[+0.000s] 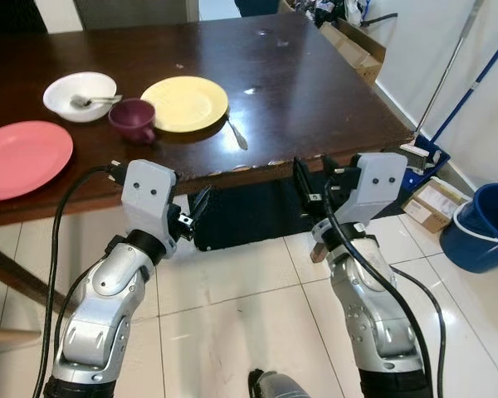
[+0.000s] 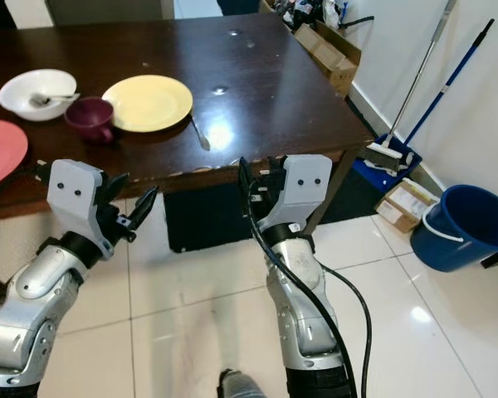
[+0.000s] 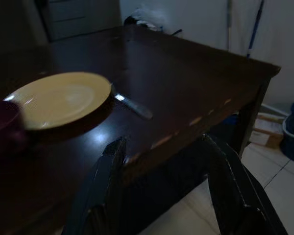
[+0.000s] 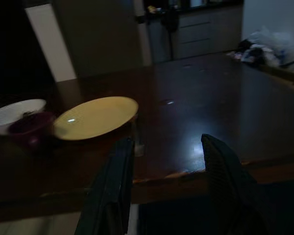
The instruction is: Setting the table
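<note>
On the dark wooden table [image 1: 315, 83] lie a yellow plate [image 1: 185, 103], a maroon cup [image 1: 133, 119] just left of it, a white bowl [image 1: 80, 95] with a spoon [image 1: 95, 101] in it, and a pink plate [image 1: 21, 157] at the left edge. A metal utensil [image 1: 236, 133] lies right of the yellow plate. My left gripper [image 3: 164, 147] is open and empty, just before the table's front edge, facing the yellow plate [image 3: 59, 100]. My right gripper [image 4: 166, 144] is open and empty too, at the front edge near the table's right corner.
A blue bucket [image 1: 481, 228] and a cardboard box [image 1: 432, 203] stand on the tiled floor to the right. A broom and a mop [image 1: 448, 75] lean on the right wall. A dark mat [image 1: 249, 215] lies under the table. Boxes [image 1: 353, 46] sit beyond the far right corner.
</note>
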Tool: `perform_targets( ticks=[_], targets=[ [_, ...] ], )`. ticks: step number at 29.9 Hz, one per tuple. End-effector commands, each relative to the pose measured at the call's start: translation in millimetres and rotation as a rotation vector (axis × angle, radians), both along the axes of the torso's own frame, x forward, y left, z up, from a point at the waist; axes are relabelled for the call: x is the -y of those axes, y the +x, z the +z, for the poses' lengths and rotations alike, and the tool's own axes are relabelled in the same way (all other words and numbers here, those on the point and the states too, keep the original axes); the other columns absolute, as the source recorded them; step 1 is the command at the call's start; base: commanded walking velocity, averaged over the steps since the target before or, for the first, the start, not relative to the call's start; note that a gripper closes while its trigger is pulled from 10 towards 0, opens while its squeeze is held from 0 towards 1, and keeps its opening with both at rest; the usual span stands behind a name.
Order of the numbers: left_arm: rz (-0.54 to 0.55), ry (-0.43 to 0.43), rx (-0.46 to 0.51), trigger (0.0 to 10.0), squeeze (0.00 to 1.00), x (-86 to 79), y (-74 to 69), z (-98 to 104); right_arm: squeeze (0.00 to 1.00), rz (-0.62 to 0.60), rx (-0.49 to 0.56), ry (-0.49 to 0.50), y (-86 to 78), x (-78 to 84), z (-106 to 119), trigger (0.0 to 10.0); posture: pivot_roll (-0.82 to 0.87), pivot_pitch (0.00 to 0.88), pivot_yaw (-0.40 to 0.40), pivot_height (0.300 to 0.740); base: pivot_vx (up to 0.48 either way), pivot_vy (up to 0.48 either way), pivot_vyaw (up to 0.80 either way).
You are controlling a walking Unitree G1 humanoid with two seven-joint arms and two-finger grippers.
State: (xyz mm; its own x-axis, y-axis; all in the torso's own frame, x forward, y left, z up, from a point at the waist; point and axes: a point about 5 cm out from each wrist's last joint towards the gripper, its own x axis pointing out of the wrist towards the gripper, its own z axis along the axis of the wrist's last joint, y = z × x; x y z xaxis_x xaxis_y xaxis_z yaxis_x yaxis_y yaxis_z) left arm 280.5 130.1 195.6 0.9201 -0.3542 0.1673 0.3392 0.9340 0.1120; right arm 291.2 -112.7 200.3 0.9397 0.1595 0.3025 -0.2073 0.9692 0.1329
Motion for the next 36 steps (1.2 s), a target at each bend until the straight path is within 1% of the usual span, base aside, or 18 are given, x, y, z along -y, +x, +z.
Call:
perform_targets(
  ticks=[1, 6, 17, 19, 20, 21, 22, 23, 25, 27, 28, 29, 30, 32, 33, 34, 35, 36],
  targets=[
    [0.007, 0.017, -0.022, 10.0, 0.00, -2.1, -0.1, -6.6, 0.00, -0.006, -0.001, 0.007, -0.4, 1.6, -1.8, 10.0, -0.11, 0.090, 0.044, 0.740, 0.480, 0.000, 0.00],
    [-0.010, 0.019, -0.015, 10.0, 0.00, 2.4, -0.8, -7.0, 0.00, -0.060, -0.023, 0.009, 1.9, 11.3, -6.5, 10.0, -0.11, 0.088, 0.045, 0.740, 0.480, 0.000, 0.00],
    [-0.016, 0.018, -0.012, 10.0, 0.00, 3.3, -0.9, -6.6, 0.00, -0.070, -0.042, -0.021, 3.9, 18.6, -9.7, 10.0, -0.11, 0.094, 0.047, 0.740, 0.459, 0.000, 0.00],
    [-0.019, 0.019, -0.013, 10.0, 0.00, 3.6, -1.9, -6.8, 0.00, -0.070, -0.065, -0.040, 5.0, 20.9, -13.6, 10.0, -0.11, 0.097, 0.046, 0.740, 0.390, 0.000, 0.00],
    [-0.022, 0.023, -0.011, 10.0, 0.00, 3.7, -2.5, -6.9, 0.00, -0.068, -0.081, -0.054, 5.4, 22.5, -16.6, 10.0, -0.11, 0.097, 0.046, 0.740, 0.349, 0.000, 0.00],
    [-0.032, 0.055, 0.001, 10.0, 0.00, 3.9, -3.4, -5.9, 0.00, -0.060, -0.120, -0.088, 6.0, 25.6, -23.5, 10.0, -0.11, 0.097, 0.046, 0.740, 0.285, 0.000, 0.00],
    [-0.032, 0.055, 0.001, 10.0, 0.00, 3.9, -3.4, -5.9, 0.00, -0.060, -0.120, -0.088, 6.0, 25.6, -23.5, 10.0, -0.11, 0.097, 0.046, 0.740, 0.285, 0.000, 0.00],
    [-0.039, 0.077, 0.009, 10.0, 0.00, 3.8, -3.7, -4.5, 0.00, -0.042, -0.134, -0.085, 5.9, 26.4, -25.4, 10.0, -0.11, 0.097, 0.046, 0.740, 0.000, 0.000, 0.00],
    [-0.041, 0.081, 0.011, 10.0, 0.00, 3.8, -3.8, -4.1, 0.00, -0.034, -0.136, -0.077, 5.9, 26.3, -25.4, 10.0, -0.11, 0.097, 0.046, 0.740, 0.000, 0.000, 0.00],
    [-0.086, 0.119, 0.014, 10.0, 0.00, 1.8, -3.9, 0.2, 0.00, 0.007, -0.168, -0.094, 6.9, 25.2, -28.4, 10.0, -0.11, 0.106, 0.048, 0.740, 0.000, 0.000, 0.00],
    [-0.103, 0.125, 0.012, 10.0, 0.00, 0.9, -3.8, 1.8, 0.00, 0.016, -0.176, -0.103, 7.3, 25.0, -29.4, 10.0, -0.11, 0.106, 0.048, 0.740, 0.000, 0.000, 0.00],
    [-0.131, 0.133, 0.014, 10.0, 0.00, -1.2, -3.2, 6.3, 0.00, 0.024, -0.209, -0.108, 8.5, 24.2, -33.7, 10.0, -0.11, 0.106, 0.043, 0.740, 0.000, 0.000, 0.00],
    [-0.161, 0.132, 0.017, 10.0, 0.00, -5.1, -1.0, 14.5, 0.00, 0.031, -0.241, -0.119, 10.2, 22.8, -39.7, 10.0, -0.10, 0.105, 0.043, 0.740, 0.000, 0.000, 0.00],
    [-0.170, 0.129, 0.019, 10.0, 0.00, -6.9, 0.1, 18.0, 0.00, 0.035, -0.246, -0.127, 10.7, 22.1, -41.5, 10.0, -0.10, 0.105, 0.043, 0.740, 0.000, 0.000, 0.00],
    [-0.196, 0.132, 0.047, 10.0, 0.00, -11.8, 2.6, 32.4, 0.00, 0.039, -0.265, -0.124, 12.5, 20.2, -47.7, 10.0, -0.09, 0.108, 0.045, 0.740, 0.000, 0.000, 0.00],
    [-0.196, 0.132, 0.047, 10.0, 0.00, -11.8, 2.6, 32.4, 0.00, 0.039, -0.265, -0.124, 12.5, 20.2, -47.7, 10.0, -0.09, 0.108, 0.045, 0.740, 0.000, 0.000, 0.00],
    [-0.201, 0.129, 0.072, 10.0, 0.00, -14.9, 5.8, 44.6, 0.00, 0.051, -0.293, -0.124, 13.8, 17.5, -53.5, 10.0, -0.08, 0.110, 0.046, 0.740, 0.000, 0.000, 0.00],
    [-0.195, 0.126, 0.081, 10.0, 0.00, -15.6, 8.2, 48.9, 0.00, 0.055, -0.306, -0.127, 14.3, 16.3, -56.1, 10.0, -0.08, 0.110, 0.046, 0.740, 0.000, 0.000, 0.00]
  ],
)
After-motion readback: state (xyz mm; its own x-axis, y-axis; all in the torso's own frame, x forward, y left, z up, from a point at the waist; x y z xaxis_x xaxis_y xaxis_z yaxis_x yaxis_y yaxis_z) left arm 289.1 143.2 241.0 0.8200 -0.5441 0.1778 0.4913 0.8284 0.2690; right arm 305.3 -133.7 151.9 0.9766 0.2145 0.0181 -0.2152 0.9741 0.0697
